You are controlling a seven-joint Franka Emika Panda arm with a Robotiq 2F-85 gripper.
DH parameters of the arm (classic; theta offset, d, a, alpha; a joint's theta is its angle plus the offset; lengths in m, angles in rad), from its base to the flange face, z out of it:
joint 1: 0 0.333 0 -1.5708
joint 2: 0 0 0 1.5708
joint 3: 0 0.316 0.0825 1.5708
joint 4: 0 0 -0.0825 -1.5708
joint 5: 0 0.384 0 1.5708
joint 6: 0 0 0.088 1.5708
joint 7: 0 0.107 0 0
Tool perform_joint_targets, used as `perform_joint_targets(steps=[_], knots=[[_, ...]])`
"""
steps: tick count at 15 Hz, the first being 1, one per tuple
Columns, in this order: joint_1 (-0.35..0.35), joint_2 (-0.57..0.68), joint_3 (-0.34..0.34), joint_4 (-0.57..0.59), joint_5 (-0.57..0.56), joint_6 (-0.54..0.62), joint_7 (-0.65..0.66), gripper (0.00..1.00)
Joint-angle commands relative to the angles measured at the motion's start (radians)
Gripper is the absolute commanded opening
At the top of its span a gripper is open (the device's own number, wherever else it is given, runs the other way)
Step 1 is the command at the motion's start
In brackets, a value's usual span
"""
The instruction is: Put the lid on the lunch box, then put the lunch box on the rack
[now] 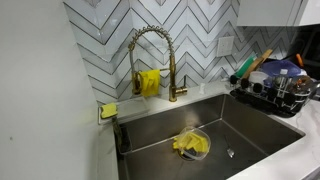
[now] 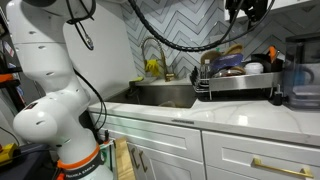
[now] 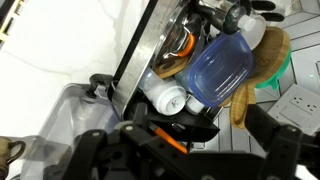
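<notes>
1. End effector (image 2: 245, 12): positioned high in the exterior view, directly above the rack (image 2: 240, 92) and clear of its contents. In the wrist view its dark parts fill the lower edge of the picture. The jaws are open. Nothing is visibly held.

2. Lunch box (image 3: 220, 70): blue, translucent, with rounded corners. It sits inside the rack, tilted, with 1 broad face turned toward the wrist camera. Whether the lid is seated on it cannot be determined. In both exterior views it shows as a blue patch among the rack contents (image 1: 285, 72).

3. Rack: silver metal frame with a black tray, standing on the counter (image 2: 170, 118) just beside the sink (image 1: 200, 120). The wrist view shows it loaded:
- a white cup (image 3: 165, 100) lying just beside the lunch box, at its lower left;
- a wooden utensil (image 3: 268, 55) touching the right side of the lunch box.
A green lid (image 1: 247, 68) sticks up at the sink end of the rack.

4. Sink: holds 1 clear bowl (image 1: 192, 145) with a yellow cloth (image 1: 188, 147) in it. A gold spring faucet (image 1: 150, 50) stands behind the basin. A yellow sponge (image 1: 108, 110) lies at the far corner, well apart from the rack.

5. Arm (image 2: 50, 80): the white body rises in front of the cabinets.
</notes>
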Motion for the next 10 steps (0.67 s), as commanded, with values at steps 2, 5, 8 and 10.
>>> perform_joint_targets(steps=[2, 5, 8, 10], knots=[[0.007, -0.108, -0.026, -0.115, -0.037, -0.001, -0.009, 1.0], [0.007, -0.137, -0.041, -0.138, -0.023, -0.008, -0.008, 1.0], [0.014, -0.103, -0.047, -0.092, -0.015, -0.006, -0.001, 1.0], [0.014, -0.109, -0.048, -0.1, -0.015, -0.006, -0.001, 1.0]])
